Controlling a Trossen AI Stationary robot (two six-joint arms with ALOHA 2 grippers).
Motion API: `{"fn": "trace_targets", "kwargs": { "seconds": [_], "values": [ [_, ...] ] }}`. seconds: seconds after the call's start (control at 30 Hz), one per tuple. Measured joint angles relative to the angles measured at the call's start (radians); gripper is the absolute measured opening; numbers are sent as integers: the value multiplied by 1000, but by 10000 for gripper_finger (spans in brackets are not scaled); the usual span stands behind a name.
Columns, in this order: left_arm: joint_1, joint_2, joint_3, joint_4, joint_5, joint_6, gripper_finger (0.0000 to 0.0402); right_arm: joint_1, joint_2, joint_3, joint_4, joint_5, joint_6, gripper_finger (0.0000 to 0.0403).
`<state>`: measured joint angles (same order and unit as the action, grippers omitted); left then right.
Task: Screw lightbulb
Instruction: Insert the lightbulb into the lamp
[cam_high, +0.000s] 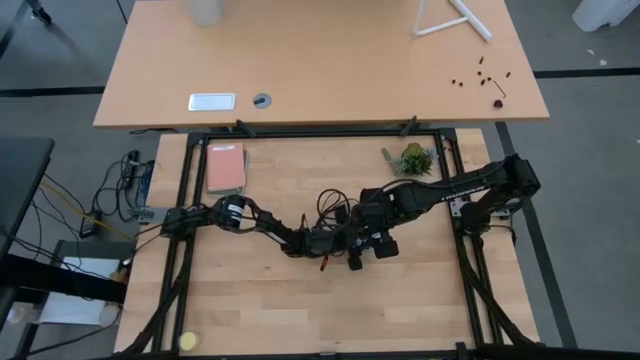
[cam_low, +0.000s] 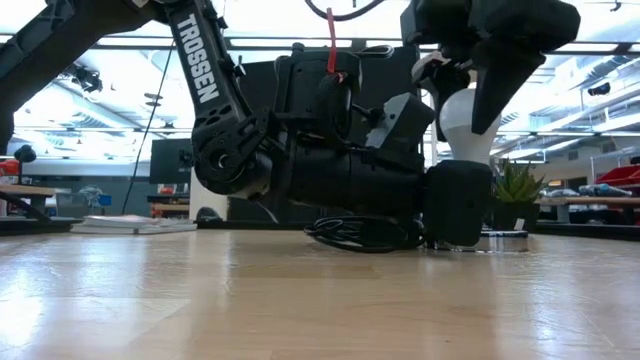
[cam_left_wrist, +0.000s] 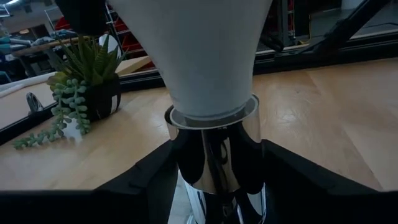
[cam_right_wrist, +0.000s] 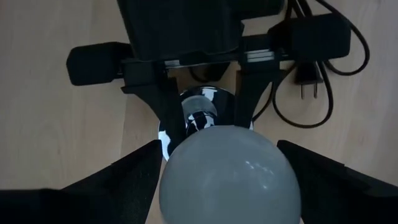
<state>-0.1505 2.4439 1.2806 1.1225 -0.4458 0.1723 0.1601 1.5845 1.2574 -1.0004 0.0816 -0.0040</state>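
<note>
Low view, foreground: bare wooden table (cam_low: 300, 300). At mid-depth the left arm lies low across the centre of the frame, its end effector (cam_low: 458, 205) at centre right, down at the socket (cam_low: 500, 240), whose silvery rim shows just right of it on the table. A black cord (cam_low: 360, 235) is coiled beside the socket, lower centre.

Left wrist view: the left end effector's fingers (cam_left_wrist: 149, 180) stand on either side of the shiny socket (cam_left_wrist: 217, 155) at lower centre, closed against its metal body. The bulb (cam_left_wrist: 199, 56) stands upright with its neck in the socket mouth and fills the top centre of the frame.

Right wrist view: the right end effector (cam_right_wrist: 227, 174) straddles the bulb (cam_right_wrist: 227, 180) from above at lower centre, fingers (cam_right_wrist: 134, 180) set wide to either side of the glass; contact cannot be confirmed. The socket (cam_right_wrist: 199, 109) shows past the bulb between the left end effector's fingers, with the cord's plug (cam_right_wrist: 305, 87) at upper right.

High view: both end effectors meet at the table's centre, left (cam_high: 352, 245) and right (cam_high: 380, 240); the bulb itself is hidden there. Farther back, a plant (cam_high: 412, 158) stands at upper right of the table and a pink book (cam_high: 226, 167) at upper left.
</note>
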Motion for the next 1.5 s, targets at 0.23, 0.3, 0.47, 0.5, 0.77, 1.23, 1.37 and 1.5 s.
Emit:
{"fn": "trace_targets", "kwargs": {
  "seconds": [0.23,0.3,0.47,0.5,0.77,1.23,1.37,1.5],
  "values": [
    [0,0,0,-3,0,-18,234,16,0,0,8,0,50,323],
    [0,0,0,-3,0,-18,236,16,0,0,12,0,49,323],
    [0,0,0,-13,-2,-19,239,16,0,0,13,1,36,323],
    [0,0,0,-16,-2,-19,239,16,0,0,15,1,31,323],
    [7,0,-2,-15,-5,-19,239,16,0,0,67,30,111,323],
    [7,0,-2,-16,-6,-17,239,16,0,1,-8,23,133,323],
    [7,0,-2,-16,-6,-16,239,16,0,1,-41,21,142,323],
    [7,0,-2,-16,-7,-18,239,16,0,1,-47,20,131,323]
  ]
}}
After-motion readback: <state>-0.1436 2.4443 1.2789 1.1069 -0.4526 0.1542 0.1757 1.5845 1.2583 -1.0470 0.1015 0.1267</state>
